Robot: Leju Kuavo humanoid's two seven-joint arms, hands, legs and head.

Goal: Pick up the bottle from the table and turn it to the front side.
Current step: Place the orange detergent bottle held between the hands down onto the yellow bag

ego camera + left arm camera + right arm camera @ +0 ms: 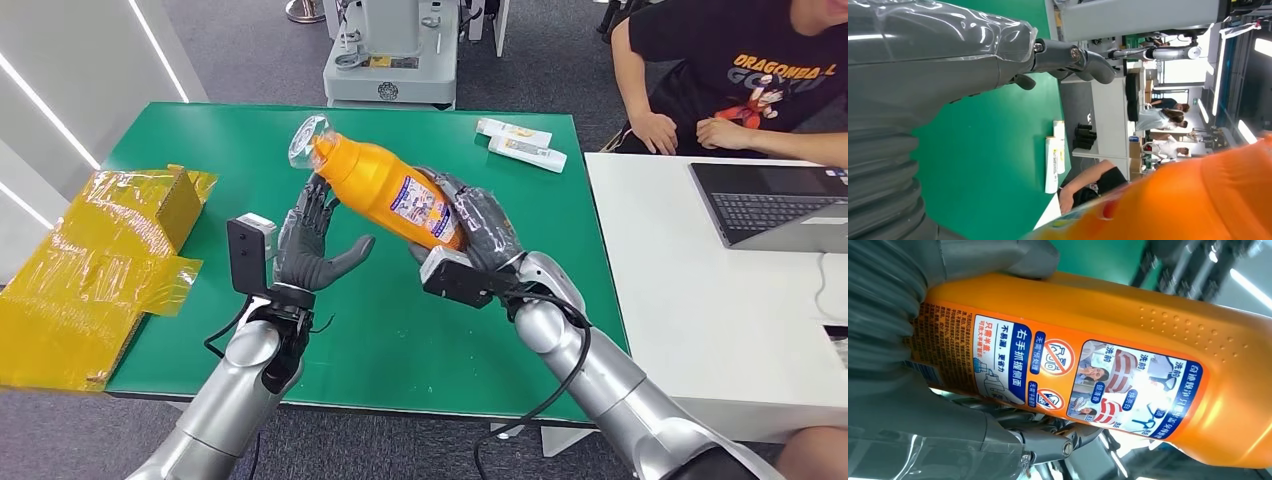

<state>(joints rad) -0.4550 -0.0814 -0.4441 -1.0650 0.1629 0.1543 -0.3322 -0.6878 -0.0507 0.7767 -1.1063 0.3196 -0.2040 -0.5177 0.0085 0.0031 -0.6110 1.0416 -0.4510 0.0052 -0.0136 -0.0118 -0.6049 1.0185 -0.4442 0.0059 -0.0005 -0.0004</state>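
Bottle (388, 190) hangs tilted above mid-table, cap end away from the robot, base gripped in the right hand (470, 235). Left hand (312, 245) beside it, fingers spread, holding nothing. Green table (400, 340): tubes (520, 143) at far edge, yellow box (100, 250) overhanging left.

Green table (200, 140), white desk (680, 290) beside, grey carpet floor (250, 50).

light: bright, even overhead | shadows: soft | glare: plastic wrap | blur: orange bottle (1188, 200) close to left wrist camera
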